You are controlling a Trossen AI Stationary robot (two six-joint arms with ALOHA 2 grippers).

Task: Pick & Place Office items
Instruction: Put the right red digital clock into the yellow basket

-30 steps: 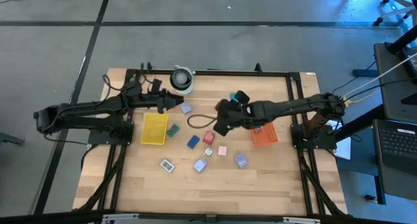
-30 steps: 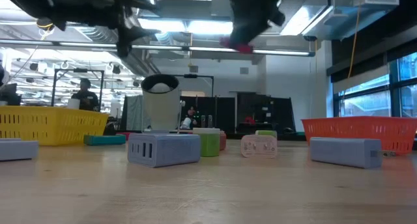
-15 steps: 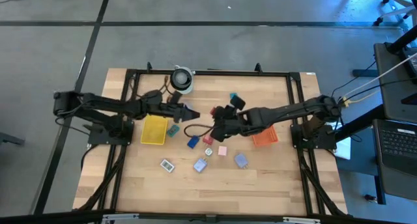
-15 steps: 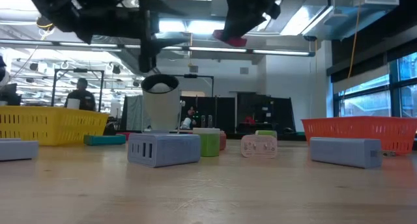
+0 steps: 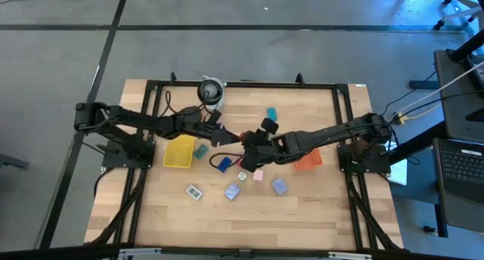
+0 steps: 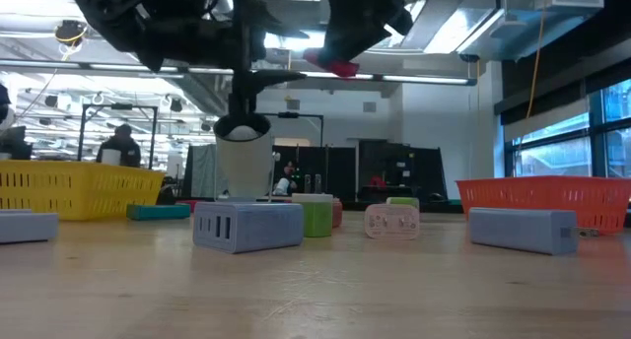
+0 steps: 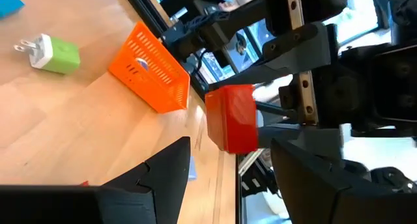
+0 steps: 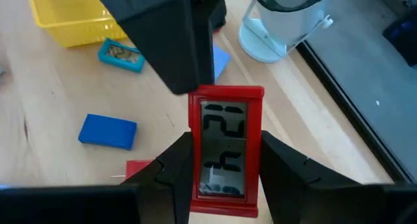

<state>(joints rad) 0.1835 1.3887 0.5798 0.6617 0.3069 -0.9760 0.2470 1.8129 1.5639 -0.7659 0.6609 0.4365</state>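
Observation:
A small red digital clock (image 8: 225,120) hangs in the air over the table's middle, in my right gripper (image 8: 225,138), which is shut on it. In the low view the red clock (image 6: 335,65) shows high above the wood. My left gripper (image 7: 231,149) is open and faces the red clock (image 7: 231,116) from the table's left, one finger on either side of its free end and a gap still showing. Other office items lie on the table: a blue block (image 5: 221,164), lavender pieces (image 5: 280,187), a pink piece (image 5: 258,174), a white one (image 5: 194,191) and a teal one (image 5: 200,150). My right gripper pinches the red clock between its two fingers (image 8: 176,165), one on each long side edge (image 8: 194,152) near the lower end. It comes from the table's right, slanting down. The clock is lifted clear, its display toward my wrist camera and its free end toward the left gripper.
A yellow tray (image 5: 180,150) sits left of centre and an orange tray (image 5: 306,159) on the right. A grey-white cylinder (image 5: 211,91) stands at the far edge. A black cable loop (image 5: 227,148) hangs from my right gripper, above the table. Bare wood stretches along the near edge.
My left gripper has travelled toward the table's right and a little nearer, away from the yellow tray and up to the right gripper. My right gripper has carried the red clock a short way toward the table's left, still in the air. The items on the table have stayed put.

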